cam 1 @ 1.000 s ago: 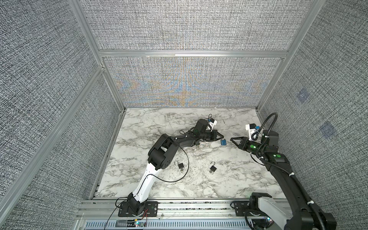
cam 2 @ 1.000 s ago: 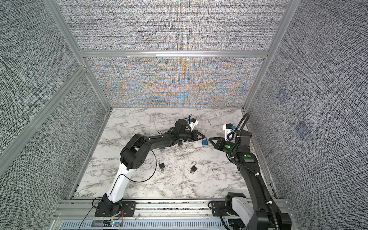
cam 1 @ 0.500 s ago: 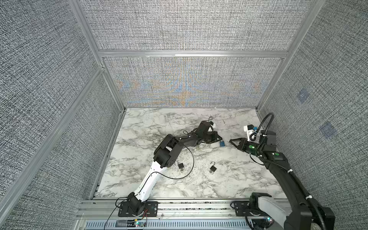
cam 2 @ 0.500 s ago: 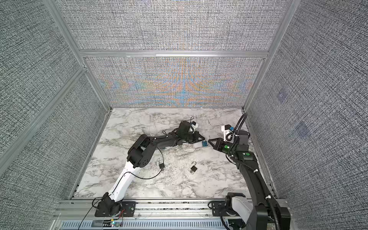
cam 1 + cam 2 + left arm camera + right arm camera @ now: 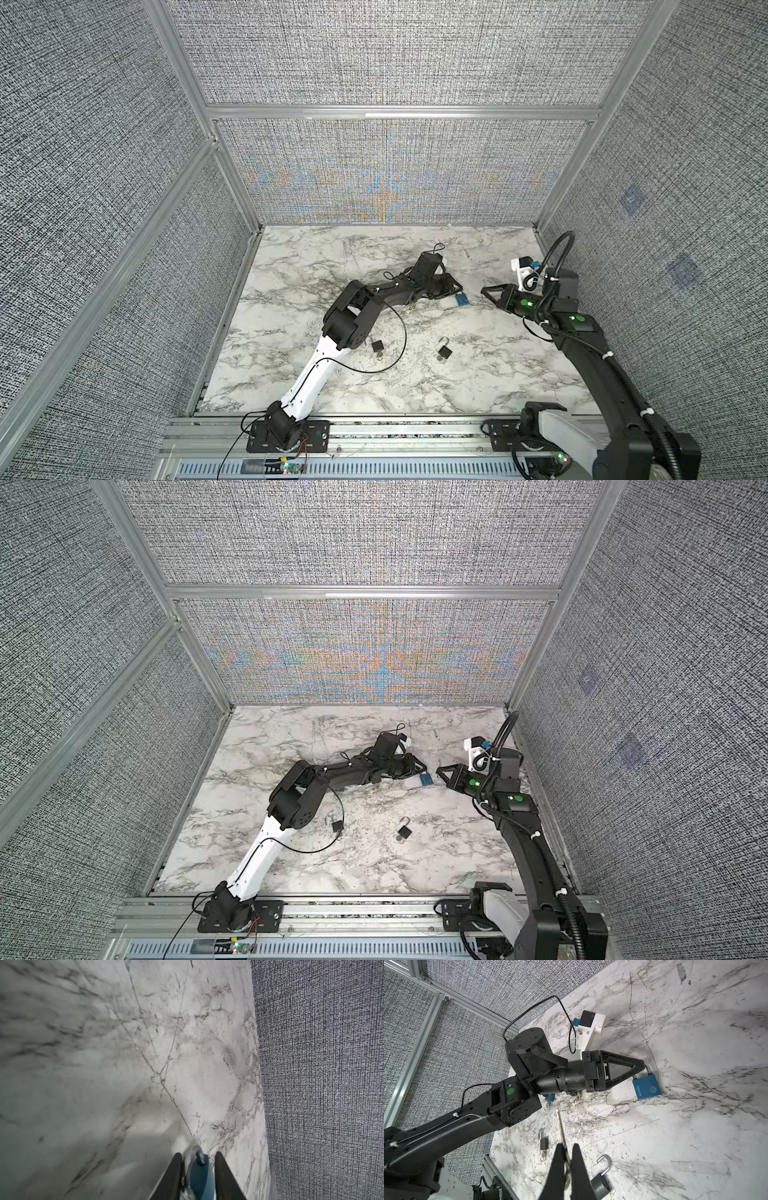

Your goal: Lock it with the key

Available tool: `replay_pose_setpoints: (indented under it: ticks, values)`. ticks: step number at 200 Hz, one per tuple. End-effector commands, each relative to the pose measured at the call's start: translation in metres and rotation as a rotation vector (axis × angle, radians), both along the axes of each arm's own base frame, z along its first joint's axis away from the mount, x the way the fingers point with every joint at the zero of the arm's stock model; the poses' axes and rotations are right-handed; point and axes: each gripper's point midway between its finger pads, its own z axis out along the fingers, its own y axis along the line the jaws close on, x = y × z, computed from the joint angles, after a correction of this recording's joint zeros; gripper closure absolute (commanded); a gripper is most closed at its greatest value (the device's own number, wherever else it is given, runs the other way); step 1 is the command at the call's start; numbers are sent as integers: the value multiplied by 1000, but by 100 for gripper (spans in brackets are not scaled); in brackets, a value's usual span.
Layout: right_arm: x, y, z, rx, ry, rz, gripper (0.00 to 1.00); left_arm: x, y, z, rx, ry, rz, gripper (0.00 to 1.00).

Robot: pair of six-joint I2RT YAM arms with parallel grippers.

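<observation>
A blue padlock (image 5: pixel 461 298) (image 5: pixel 425 779) lies on the marble table, right of centre. My left gripper (image 5: pixel 458 286) (image 5: pixel 423 766) (image 5: pixel 642 1065) is at its silver shackle end. In the left wrist view the lock (image 5: pixel 200 1176) sits between the fingers of the left gripper (image 5: pixel 197 1156), which stand slightly apart with a gap on one side. My right gripper (image 5: pixel 484 289) (image 5: pixel 438 769) (image 5: pixel 568 1146) hovers just right of the lock (image 5: pixel 646 1086), shut on a silver key (image 5: pixel 560 1124) whose blade sticks out past the tips.
Two dark padlocks lie nearer the front: one with an open shackle (image 5: pixel 444 352) (image 5: pixel 404 832) (image 5: pixel 600 1186), a smaller one (image 5: pixel 378 346) (image 5: pixel 337 824) (image 5: pixel 543 1144) beside the left arm. Another blue padlock (image 5: pixel 550 1097) lies under the left wrist. Fabric walls enclose the table.
The left arm shifted its elbow slightly right, its gripper staying at the blue lock. Its jaws have parted a little around the lock. The right gripper barely moved and still pinches the key.
</observation>
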Motion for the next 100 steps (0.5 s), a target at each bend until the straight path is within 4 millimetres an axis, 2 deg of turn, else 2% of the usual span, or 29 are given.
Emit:
replay_pose_setpoints:
  ticks: [1, 38, 63, 91, 100]
  values:
    - [0, -4, -3, -29, 13, -13, 100, 7, 8, 5, 20, -25, 34, 69]
    - [4, -9, -11, -74, 37, -25, 100, 15, 22, 13, 23, -38, 60, 68]
    - [9, -16, -20, -131, 61, -35, 100, 18, 34, 28, 18, -79, 75, 68]
    - [19, -19, -35, -166, 94, -22, 100, 13, 49, 66, -48, -175, 86, 69]
    - [23, -19, -42, -171, 114, -15, 100, 8, 54, 89, -80, -233, 84, 69]
